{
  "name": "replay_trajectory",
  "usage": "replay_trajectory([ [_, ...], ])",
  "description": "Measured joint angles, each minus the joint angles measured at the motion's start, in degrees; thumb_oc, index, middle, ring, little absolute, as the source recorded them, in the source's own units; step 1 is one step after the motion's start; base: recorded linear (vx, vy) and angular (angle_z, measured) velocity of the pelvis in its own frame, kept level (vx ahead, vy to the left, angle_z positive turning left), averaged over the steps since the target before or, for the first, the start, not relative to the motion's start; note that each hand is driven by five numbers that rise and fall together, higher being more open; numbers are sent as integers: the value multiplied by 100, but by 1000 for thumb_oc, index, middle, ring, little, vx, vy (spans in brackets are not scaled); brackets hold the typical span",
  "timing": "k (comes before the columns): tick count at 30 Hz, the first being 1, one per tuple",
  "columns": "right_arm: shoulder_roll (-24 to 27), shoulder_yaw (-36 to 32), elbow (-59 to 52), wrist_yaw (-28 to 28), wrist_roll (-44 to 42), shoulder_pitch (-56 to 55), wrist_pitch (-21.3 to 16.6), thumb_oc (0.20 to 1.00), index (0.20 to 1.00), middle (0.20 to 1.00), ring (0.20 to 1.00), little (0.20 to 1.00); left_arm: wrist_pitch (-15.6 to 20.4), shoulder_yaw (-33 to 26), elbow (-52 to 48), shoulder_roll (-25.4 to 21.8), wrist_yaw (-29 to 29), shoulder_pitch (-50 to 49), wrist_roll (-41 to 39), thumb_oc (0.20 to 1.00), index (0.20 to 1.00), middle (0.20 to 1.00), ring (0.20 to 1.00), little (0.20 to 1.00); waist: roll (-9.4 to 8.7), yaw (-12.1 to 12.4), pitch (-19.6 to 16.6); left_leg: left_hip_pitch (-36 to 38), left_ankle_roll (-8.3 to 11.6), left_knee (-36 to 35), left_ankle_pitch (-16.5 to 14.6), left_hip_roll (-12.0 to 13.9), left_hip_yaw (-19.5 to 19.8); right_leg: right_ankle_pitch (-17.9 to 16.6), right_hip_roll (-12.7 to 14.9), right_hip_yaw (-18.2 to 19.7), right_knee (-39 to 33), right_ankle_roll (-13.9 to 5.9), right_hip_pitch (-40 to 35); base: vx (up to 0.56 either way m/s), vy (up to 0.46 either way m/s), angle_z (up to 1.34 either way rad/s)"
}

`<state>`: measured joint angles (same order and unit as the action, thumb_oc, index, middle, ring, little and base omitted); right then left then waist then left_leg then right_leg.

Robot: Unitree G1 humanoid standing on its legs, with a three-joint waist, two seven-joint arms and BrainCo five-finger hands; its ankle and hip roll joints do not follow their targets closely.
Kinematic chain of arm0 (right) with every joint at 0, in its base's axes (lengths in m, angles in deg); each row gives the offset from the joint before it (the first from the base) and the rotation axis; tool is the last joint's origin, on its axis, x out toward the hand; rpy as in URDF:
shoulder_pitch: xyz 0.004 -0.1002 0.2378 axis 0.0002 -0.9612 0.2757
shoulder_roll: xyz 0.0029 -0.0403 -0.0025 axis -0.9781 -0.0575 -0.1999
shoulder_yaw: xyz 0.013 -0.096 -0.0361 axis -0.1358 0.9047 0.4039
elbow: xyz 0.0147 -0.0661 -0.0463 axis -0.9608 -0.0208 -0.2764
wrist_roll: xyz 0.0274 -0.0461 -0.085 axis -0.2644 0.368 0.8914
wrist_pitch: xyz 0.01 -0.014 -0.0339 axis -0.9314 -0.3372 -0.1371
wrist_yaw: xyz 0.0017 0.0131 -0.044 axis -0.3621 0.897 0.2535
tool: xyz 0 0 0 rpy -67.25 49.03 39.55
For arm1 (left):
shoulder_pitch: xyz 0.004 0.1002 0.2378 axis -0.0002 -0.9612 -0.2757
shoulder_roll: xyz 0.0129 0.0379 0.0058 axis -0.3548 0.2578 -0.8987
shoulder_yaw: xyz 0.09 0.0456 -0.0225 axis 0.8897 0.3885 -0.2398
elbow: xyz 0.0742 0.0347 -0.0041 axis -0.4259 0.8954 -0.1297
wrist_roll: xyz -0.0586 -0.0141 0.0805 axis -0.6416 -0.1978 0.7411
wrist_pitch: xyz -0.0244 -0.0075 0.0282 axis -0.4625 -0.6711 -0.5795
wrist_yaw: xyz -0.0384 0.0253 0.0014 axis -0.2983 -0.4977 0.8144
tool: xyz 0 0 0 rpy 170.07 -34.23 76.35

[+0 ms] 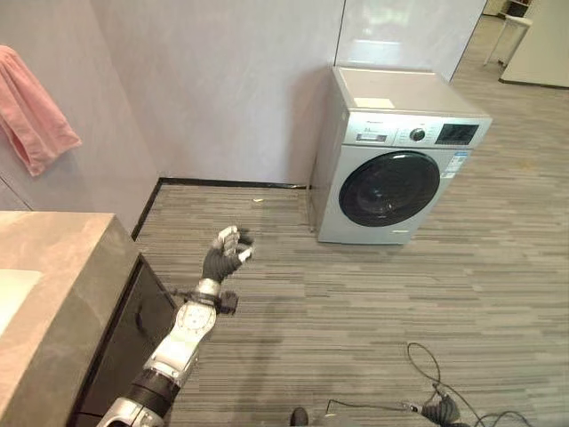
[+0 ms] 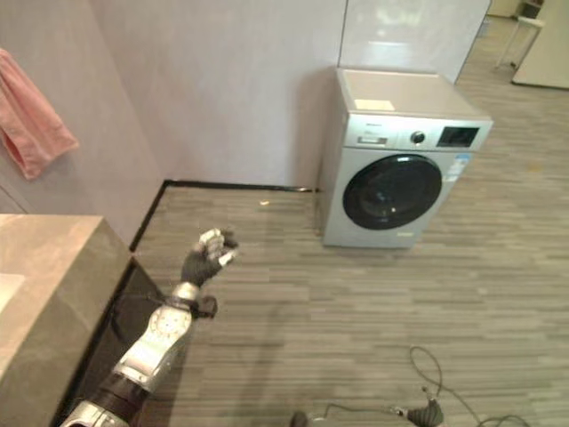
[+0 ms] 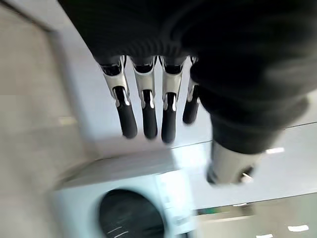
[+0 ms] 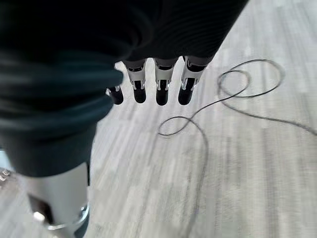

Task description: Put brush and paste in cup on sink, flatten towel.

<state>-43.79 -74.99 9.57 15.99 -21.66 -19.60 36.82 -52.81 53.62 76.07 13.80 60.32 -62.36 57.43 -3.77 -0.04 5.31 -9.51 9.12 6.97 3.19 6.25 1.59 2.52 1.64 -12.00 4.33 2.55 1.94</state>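
Soft pink towel (image 1: pixel 34 111) hangs bunched, perhaps creased; left hand (image 1: pixel 226 253) empty.

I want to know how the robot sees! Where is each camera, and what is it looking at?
Left eye view: on the head, looking down at the floor, washing machine, pink towel, counter; the raised left hand shows.
Right eye view: beside it, same scene.
Left wrist view: on the left wrist, looking past straight fingers at the washing machine.
Right wrist view: on the right wrist, the right hand pointing at the floor.
Three views share the washing machine.
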Motion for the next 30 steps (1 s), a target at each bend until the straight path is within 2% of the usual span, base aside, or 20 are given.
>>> replay_trajectory([
  [1, -8, 8, 117, 37, -112, 141, -2, 1000, 1000, 1000, 1000, 1000, -135, -59, 408, 59, -4, -189, 72, 1000, 1000, 1000, 1000, 1000, 173, 53, 38, -30, -28, -322, 153, 34, -303, -63, -123, -90, -60, 12, -118, 114, 54, -16],
  [2, -53, 47, 97, 93, -204, 219, -42, 1000, 1000, 1000, 1000, 1000, -269, -151, 570, -3, -29, -402, 116, 1000, 1000, 1000, 1000, 1000, 242, 63, 3, 32, -58, -291, 145, 34, -444, -47, -222, -58, -142, 48, -266, 124, 101, -31],
  [5, -212, -3, 331, 107, -339, 346, -59, 1000, 1000, 1000, 1000, 1000, -297, -307, 1018, 24, -18, -473, 391, 1000, 1000, 1000, 1000, 1000, 206, 64, -74, 523, -194, -400, 63, -204, -738, -71, -275, 30, -383, 32, -546, 100, 96, -14],
  [8, -332, -203, 921, 259, -907, 463, -85, 1000, 1000, 1000, 1000, 1000, -456, -364, 1854, 248, 85, -687, 470, 1000, 1000, 1000, 1000, 1000, 393, 4, -236, 1248, -441, -822, 3, -282, -822, -145, -408, 101, -429, 78, -601, 32, 76, -11],
  [10, -322, -205, 956, 368, -1023, 454, -25, 1000, 1000, 1000, 1000, 1000, -609, -553, 1863, 391, 234, -793, 154, 1000, 1000, 1000, 1000, 1000, 473, 3, -164, 1245, -649, -627, -43, -270, -831, -114, -446, 65, -318, 60, -529, -89, 19, 10],
  [11, -322, -204, 979, 447, -1107, 503, -1, 1000, 1000, 1000, 1000, 1000, -676, -551, 1857, 388, 307, -732, 27, 1000, 1000, 1000, 1000, 1000, 453, 31, -35, 1137, -705, -355, -155, -262, -820, -31, -413, 64, -60, 49, -413, -136, -6, 9],
  [13, -321, -206, 1009, 600, -1121, 633, 17, 1000, 1000, 1000, 1000, 1000, -770, -456, 1688, 156, 432, -626, 43, 1000, 1000, 1000, 1000, 1000, 288, 104, 191, 722, -749, 325, -257, -327, -795, 274, -246, 45, 591, -6, -56, -119, -10, 10],
  [14, -296, -207, 1006, 610, -1175, 739, 14, 1000, 1000, 1000, 1000, 1000, -775, -464, 1684, 75, 440, -531, 45, 1000, 1000, 1000, 1000, 1000, 262, 109, 283, 499, -707, 656, -383, -327, -757, 445, -178, 15, 954, -25, 180, -64, 3, 20],
  [16, -246, -219, 1142, 621, -1293, 943, 16, 1000, 1000, 1000, 1000, 1000, -778, -460, 2132, 71, 447, -115, 117, 1000, 1000, 1000, 1000, 1000, 294, 102, 514, 132, -677, 1298, -808, -311, -679, 846, -55, -97, 1707, 64, 593, -60, 30, 25],
  [17, -261, -207, 1282, 633, -1331, 1120, 28, 1000, 1000, 1000, 1000, 1000, -871, -472, 2949, 173, 429, 205, 287, 1000, 1000, 1000, 1000, 1000, 344, 76, 612, -36, -748, 1604, -1241, -299, -719, 1122, 55, -125, 2325, 96, 927, -51, 38, 15],
  [18, -277, -206, 1279, 651, -1331, 1127, 27, 1000, 1000, 1000, 1000, 1000, -897, -514, 3208, 213, 420, 250, 329, 1000, 1000, 1000, 1000, 1000, 345, 66, 626, -132, -762, 1735, -1328, -308, -753, 1189, 101, -104, 2489, 52, 1051, -47, 60, 2],
  [20, -284, -207, 1245, 718, -1331, 1149, 28, 1000, 1000, 1000, 1000, 1000, -1032, -653, 3582, 314, 402, 211, 334, 1000, 1000, 1000, 1000, 1000, 399, 81, 662, -238, -806, 1817, -1368, -274, -838, 1197, 146, -105, 2613, -34, 1152, -36, 62, -16],
  [21, -294, -207, 1252, 715, -1332, 1135, 31, 1000, 1000, 1000, 1000, 1000, -1033, -699, 3672, 320, 383, 160, 353, 1000, 1000, 1000, 1000, 1000, 359, 93, 687, -278, -819, 1874, -1371, -290, -925, 1267, 256, -114, 2805, -124, 1261, -18, 53, -21],
  [22, -301, -207, 1246, 715, -1332, 1144, 31, 1000, 1000, 1000, 1000, 1000, -1034, -746, 3788, 323, 373, 160, 389, 1000, 1000, 1000, 1000, 1000, 297, 99, 731, -266, -852, 1936, -1394, -309, -1027, 1280, 333, -96, 2920, -97, 1339, -11, 31, -22],
  [23, -296, -208, 1225, 711, -1332, 1135, 27, 1000, 1000, 1000, 1000, 1000, -1072, -776, 3935, 350, 347, 144, 452, 1000, 1000, 1000, 1000, 1000, 283, 67, 766, -285, -889, 2045, -1433, -327, -1048, 1306, 337, -36, 2971, -88, 1379, 19, 52, -28],
  [25, -313, -201, 1204, 715, -1335, 1112, 27, 1000, 1000, 1000, 1000, 1000, -1066, -797, 3894, 389, 243, 116, 499, 1000, 1000, 1000, 1000, 1000, 369, 90, 780, -386, -909, 2006, -1441, -222, -1070, 1268, 241, 16, 3061, -186, 1448, 42, 53, -23],
  [26, -327, -201, 1204, 719, -1339, 1087, 29, 1000, 1000, 1000, 1000, 1000, -1063, -824, 3887, 393, 218, 97, 499, 1000, 1000, 1000, 1000, 1000, 327, 84, 773, -406, -927, 2016, -1430, -234, -1129, 1378, 306, 101, 3282, -202, 1466, 65, 44, -3],
  [27, -347, -195, 1204, 730, -1342, 1028, 28, 1000, 1000, 1000, 1000, 1000, -1061, -841, 3891, 407, 216, 71, 501, 1000, 1000, 1000, 1000, 1000, 232, 74, 725, -373, -924, 2038, -1434, -315, -1171, 1476, 440, 214, 3190, -275, 1377, 75, 41, 1],
  [28, -335, -151, 1221, 767, -1346, 977, 22, 1000, 1000, 1000, 1000, 1000, -1059, -823, 3892, 504, 223, 44, 503, 1000, 1000, 1000, 1000, 1000, 266, 48, 699, -352, -921, 2051, -1433, -255, -1122, 1447, 316, 204, 2995, -254, 1286, 112, 66, -4],
  [30, -349, -82, 1229, 856, -1347, 945, 23, 1000, 1000, 1000, 1000, 1000, -1053, -801, 3891, 519, 227, 11, 505, 1000, 1000, 1000, 1000, 1000, 307, 72, 635, -323, -903, 1896, -1364, -223, -1113, 1370, 258, 200, 2829, -265, 1230, 129, 99, -10],
])
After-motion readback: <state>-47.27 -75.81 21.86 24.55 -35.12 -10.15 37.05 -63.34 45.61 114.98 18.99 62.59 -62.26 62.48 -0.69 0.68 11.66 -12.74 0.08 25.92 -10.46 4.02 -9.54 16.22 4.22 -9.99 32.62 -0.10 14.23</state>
